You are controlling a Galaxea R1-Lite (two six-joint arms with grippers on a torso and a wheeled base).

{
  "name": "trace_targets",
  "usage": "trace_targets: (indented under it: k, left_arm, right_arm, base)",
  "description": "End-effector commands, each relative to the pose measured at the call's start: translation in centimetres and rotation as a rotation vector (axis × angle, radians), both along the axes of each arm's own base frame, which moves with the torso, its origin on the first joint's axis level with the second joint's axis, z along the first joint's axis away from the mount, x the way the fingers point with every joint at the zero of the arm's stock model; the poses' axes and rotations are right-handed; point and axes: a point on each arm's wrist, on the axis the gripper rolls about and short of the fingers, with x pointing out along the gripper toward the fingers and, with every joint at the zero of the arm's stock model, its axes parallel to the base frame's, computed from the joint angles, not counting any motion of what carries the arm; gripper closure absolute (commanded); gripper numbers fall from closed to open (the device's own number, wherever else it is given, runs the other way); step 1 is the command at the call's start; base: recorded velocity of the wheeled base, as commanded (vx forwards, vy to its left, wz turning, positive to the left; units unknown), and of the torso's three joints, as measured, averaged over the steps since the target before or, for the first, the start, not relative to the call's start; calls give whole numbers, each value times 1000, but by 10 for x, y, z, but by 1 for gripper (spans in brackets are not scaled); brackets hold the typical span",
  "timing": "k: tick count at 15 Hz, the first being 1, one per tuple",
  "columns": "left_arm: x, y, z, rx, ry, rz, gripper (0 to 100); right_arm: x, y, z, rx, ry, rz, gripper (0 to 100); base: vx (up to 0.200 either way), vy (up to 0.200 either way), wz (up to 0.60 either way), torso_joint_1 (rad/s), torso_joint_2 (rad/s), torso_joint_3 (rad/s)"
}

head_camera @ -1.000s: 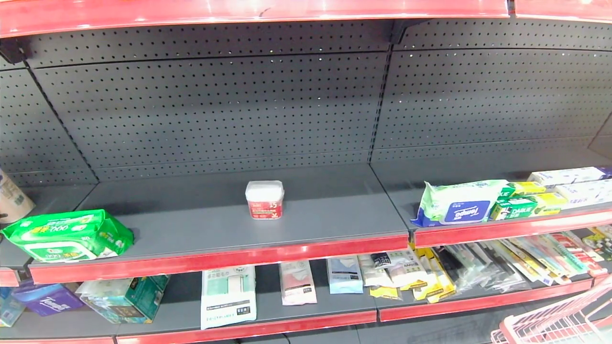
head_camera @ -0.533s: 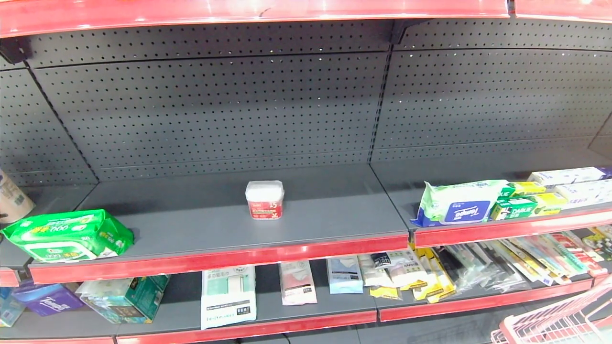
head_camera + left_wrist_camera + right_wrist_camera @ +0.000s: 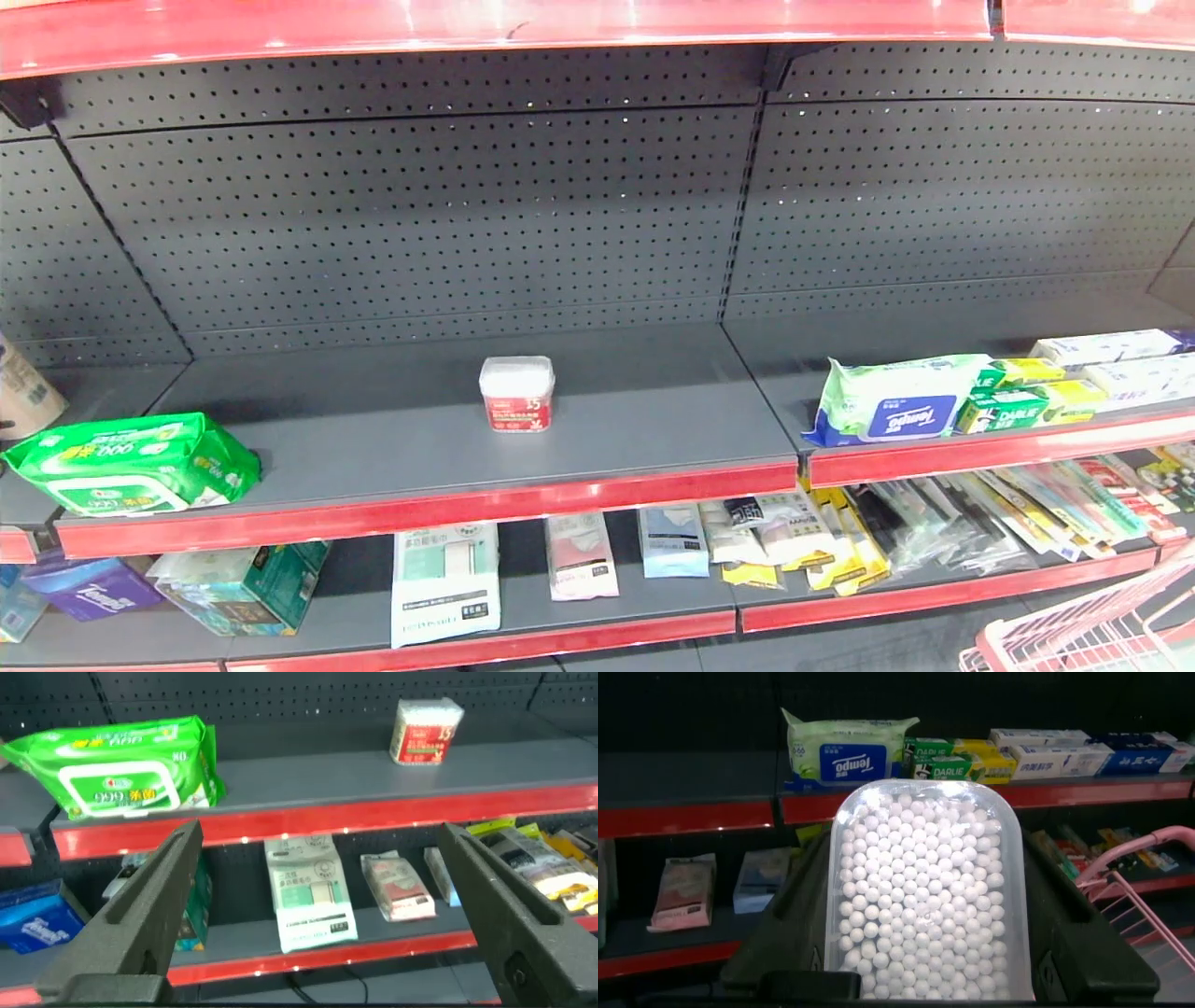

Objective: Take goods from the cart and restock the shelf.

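Note:
My right gripper (image 3: 926, 910) is shut on a clear tub of cotton swabs (image 3: 924, 849), whose white tips face the wrist camera. It hangs in front of the shelf's right section, beside the pink cart (image 3: 1148, 868). A matching swab tub (image 3: 516, 393) with a red label stands upright in the middle of the grey shelf (image 3: 373, 439); the left wrist view shows this tub (image 3: 425, 732) too. My left gripper (image 3: 320, 833) is open with nothing between its fingers, in front of the shelf's red edge and lower than the shelf board.
A green wipes pack (image 3: 135, 464) lies at the shelf's left end. A white and blue wipes pack (image 3: 892, 408) and toothpaste boxes (image 3: 1018, 397) lie on the right section. Flat packets (image 3: 579, 553) line the lower shelf. The cart's corner (image 3: 1074, 635) shows at the bottom right.
The head camera has tipped slightly, so the whole picture sits a little lower. Nothing on the shelf has moved.

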Motion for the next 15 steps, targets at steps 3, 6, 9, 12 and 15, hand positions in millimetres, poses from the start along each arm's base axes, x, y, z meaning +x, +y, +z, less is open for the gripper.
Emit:
trace_targets:
  k: [3, 6, 9, 12, 15]
  left_arm:
    - [0, 0, 0, 0, -2, 0, 0]
    - [0, 0, 0, -2, 0, 0, 0]
    - [0, 0, 0, -2, -1, 0, 0]
    - [0, 0, 0, 2, -2, -2, 0]
    - [0, -1, 0, 48, -7, -42, 0]
  right_arm:
    - [0, 0, -1, 0, 2, 3, 100]
    - [0, 0, -2, 0, 2, 4, 100]
    - [-1, 0, -3, -1, -6, 0, 100]
    - [-6, 1, -8, -9, -30, -4, 100]
    - [-7, 1, -8, -12, -40, -5, 100]
  base:
    - [200, 0, 0, 7, -4, -2]
    - [0, 0, 0, 0, 0, 0]
    - [0, 0, 0, 0, 0, 0]
    - [0, 0, 0, 0, 0, 0]
    - [0, 0, 0, 0, 0, 0]
